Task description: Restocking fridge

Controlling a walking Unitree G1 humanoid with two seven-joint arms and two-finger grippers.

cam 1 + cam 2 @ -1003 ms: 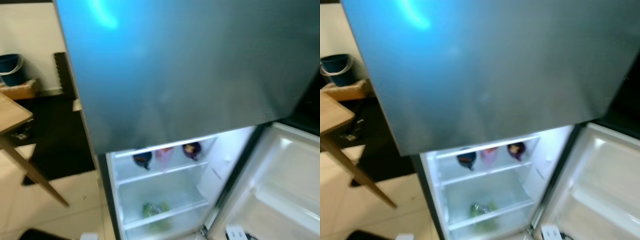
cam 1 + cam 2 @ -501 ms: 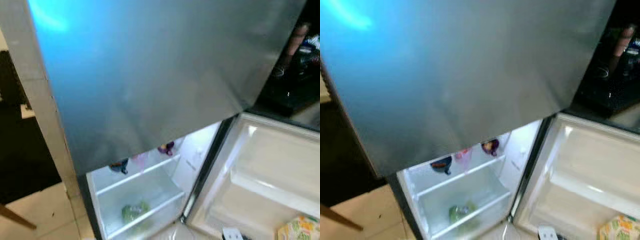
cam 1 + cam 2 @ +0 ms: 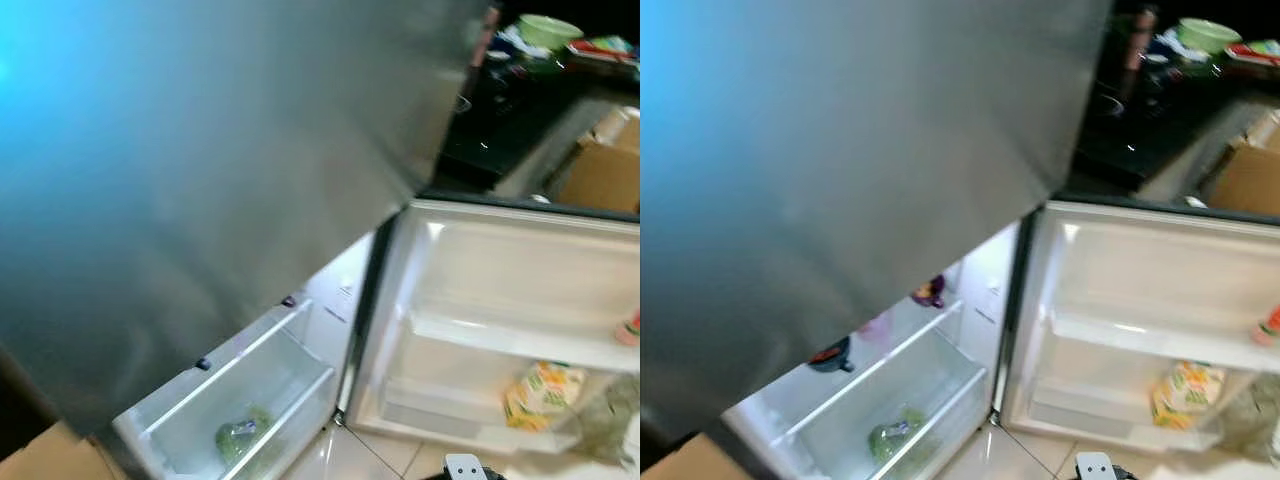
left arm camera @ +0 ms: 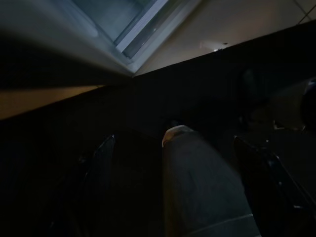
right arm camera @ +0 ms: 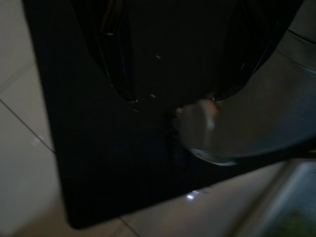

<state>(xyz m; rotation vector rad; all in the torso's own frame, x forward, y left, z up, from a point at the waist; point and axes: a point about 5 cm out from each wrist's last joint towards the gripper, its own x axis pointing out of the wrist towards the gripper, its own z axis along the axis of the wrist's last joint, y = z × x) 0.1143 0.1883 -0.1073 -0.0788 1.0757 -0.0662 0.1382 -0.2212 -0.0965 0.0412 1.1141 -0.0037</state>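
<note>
- Compared with a second ago the whole view has swung to the robot's right; that is the whole robot turning, not the things moving. The wooden table and blue bucket are out of frame, and the open white fridge door (image 3: 1160, 330) now sits at three o'clock.
- My guess is that the robot is turning to look for stock, since a dark tabletop (image 3: 1140, 120) with a green bowl (image 3: 1205, 33) has come into sight at one o'clock.
- The grey steel upper door (image 3: 860, 150) looms close overhead, covering ten to twelve o'clock.
- In the lit lower compartment, a bag of green vegetables (image 3: 892, 435) lies in the clear drawer at six o'clock.
- A yellow-green carton (image 3: 1180, 393) stands in the door's lower rack.
- Pale floor tiles (image 3: 1010, 455) leave a narrow gap between drawer and door edge.
- The left end effector (image 4: 177, 163) and right end effector (image 5: 170, 94) hang in shade; I cannot tell their spread.
</note>
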